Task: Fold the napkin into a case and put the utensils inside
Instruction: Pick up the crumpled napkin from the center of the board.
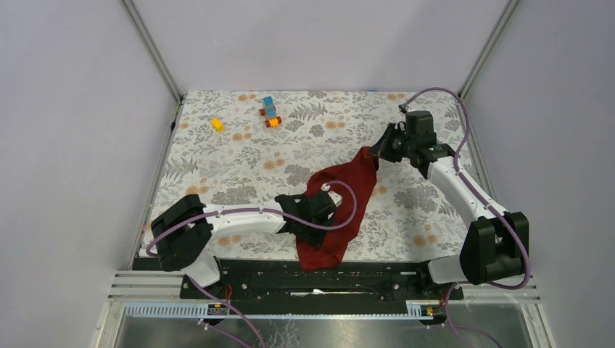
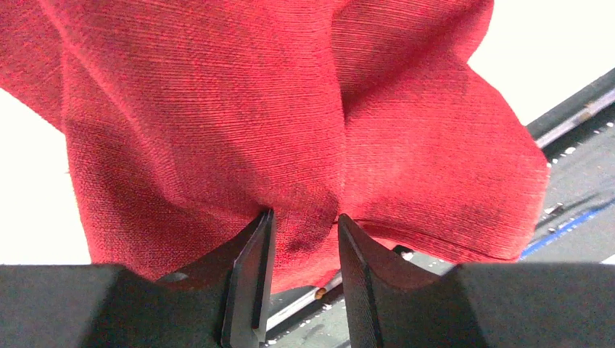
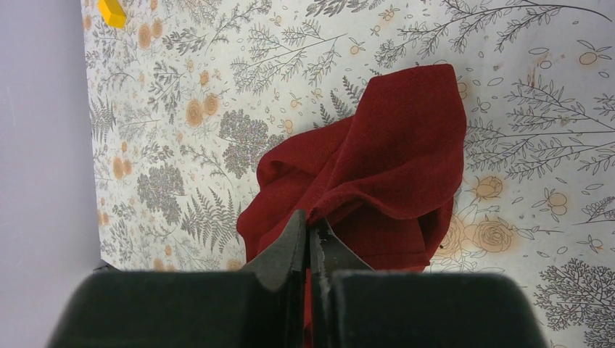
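Starting closest in: got the left pincer (image 2: 304, 217) pushed right up against the napkin (image 2: 290, 109), jaws apart, with a ridge of the red cloth bulging between the tips. Not clamped as far as can be seen, so probably lining up to pinch that ridge. Just below that pincer, a loose tail of cloth trailing toward the black rail (image 1: 406, 279) at the near edge of the counter (image 1: 239, 159). Bunched and creased all over, nowhere near a flat case yet.

Further out, up and to the right of the left pincer, got the right pincer (image 3: 310, 225) closed tight on a corner of the napkin. Held raised off the counter, with the rest draping down and away from the tips. Guessing the point is to stretch the thing out and give the other side an edge to grab.

No sign of the utensils anywhere in view.

Way past both pincers, at the far side, just a yellow block (image 1: 217, 125) and a little blue and orange stack (image 1: 270, 112), well apart from the cloth.
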`<state>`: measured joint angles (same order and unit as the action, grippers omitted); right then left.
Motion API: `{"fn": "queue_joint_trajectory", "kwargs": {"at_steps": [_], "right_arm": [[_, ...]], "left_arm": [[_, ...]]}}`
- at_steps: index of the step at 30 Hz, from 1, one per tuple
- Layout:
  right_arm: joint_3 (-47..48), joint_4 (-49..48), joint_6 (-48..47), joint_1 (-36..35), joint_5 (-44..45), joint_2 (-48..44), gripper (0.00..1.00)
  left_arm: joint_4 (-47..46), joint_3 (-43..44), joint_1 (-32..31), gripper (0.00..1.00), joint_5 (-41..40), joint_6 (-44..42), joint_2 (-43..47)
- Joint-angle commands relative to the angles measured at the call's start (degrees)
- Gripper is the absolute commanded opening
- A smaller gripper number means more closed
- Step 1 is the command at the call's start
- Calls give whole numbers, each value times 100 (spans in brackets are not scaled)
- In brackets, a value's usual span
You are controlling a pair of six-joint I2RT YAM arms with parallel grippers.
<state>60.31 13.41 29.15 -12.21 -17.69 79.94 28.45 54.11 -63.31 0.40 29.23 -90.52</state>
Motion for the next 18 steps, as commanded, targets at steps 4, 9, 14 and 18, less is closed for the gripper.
{"fn": "queue_joint_trajectory", "kwargs": {"at_steps": [4,9,14,18], "right_arm": [[-2,-197,-89,-1,-151,4,0],[28,-211,-47,1,-189,4,0],[59,-215,-32,1,-212,-26,0],[75,-208,-31,1,-208,-25,0]], "left_arm": [[211,216,-68,36,-847,67,34],[220,267,-65,23,-1144,-50,75],[76,204,-76,4,-1266,-290,118],[-87,81,-76,0,-1214,-373,179]]}}
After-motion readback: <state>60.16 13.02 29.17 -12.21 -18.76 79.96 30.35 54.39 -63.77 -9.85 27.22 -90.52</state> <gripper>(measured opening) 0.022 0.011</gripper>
